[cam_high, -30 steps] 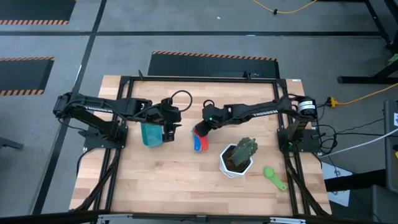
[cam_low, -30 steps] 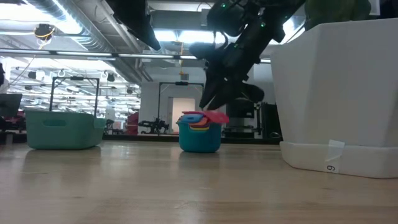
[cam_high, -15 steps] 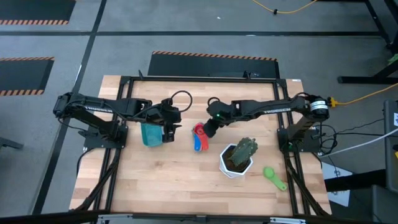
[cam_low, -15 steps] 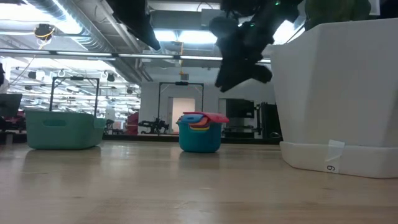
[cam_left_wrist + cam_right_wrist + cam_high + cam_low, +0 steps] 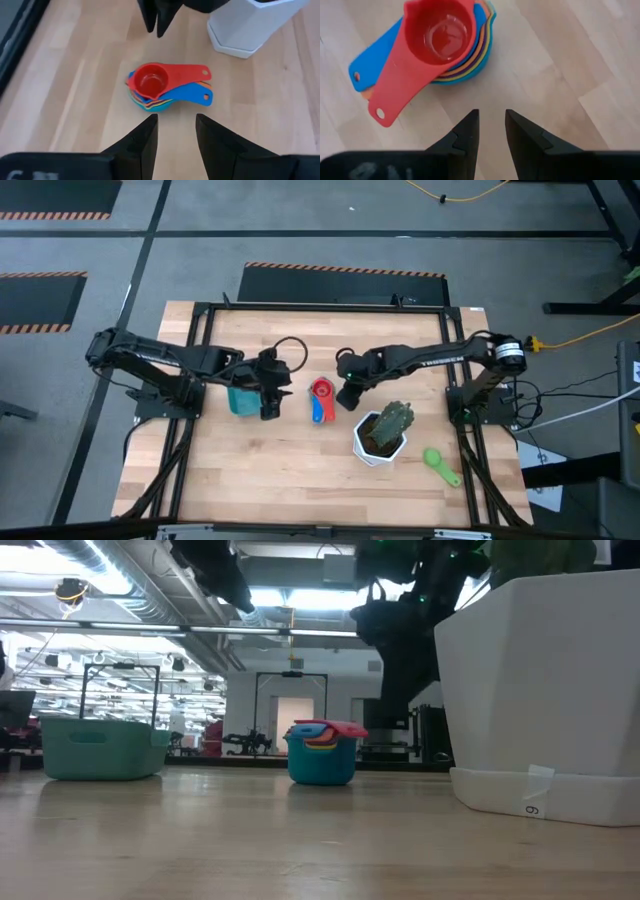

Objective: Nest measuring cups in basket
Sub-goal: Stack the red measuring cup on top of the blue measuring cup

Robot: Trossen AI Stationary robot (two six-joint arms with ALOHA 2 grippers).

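A nested stack of measuring cups (image 5: 320,400) stands on the table's middle, a red cup (image 5: 439,33) on top and a blue handle (image 5: 192,95) below it. One green cup (image 5: 438,461) lies apart at the near right. The teal basket (image 5: 238,398) stands left of the stack, partly under my left arm. My left gripper (image 5: 269,408) hangs open between basket and stack, its fingers (image 5: 145,140) bare. My right gripper (image 5: 346,399) hovers open just right of the stack, above the table, with nothing between its fingers (image 5: 467,135).
A white hexagonal pot (image 5: 380,442) with a green plant stands near right of the stack, close under my right arm; in the low view it fills the right side (image 5: 540,690). Bare wood lies along the near edge (image 5: 270,480).
My right gripper has risen off the stack, drawn back toward the table's right edge and rolled about its own line. The stack stays as it was. My left gripper has swung a little toward the near edge, beside the basket.
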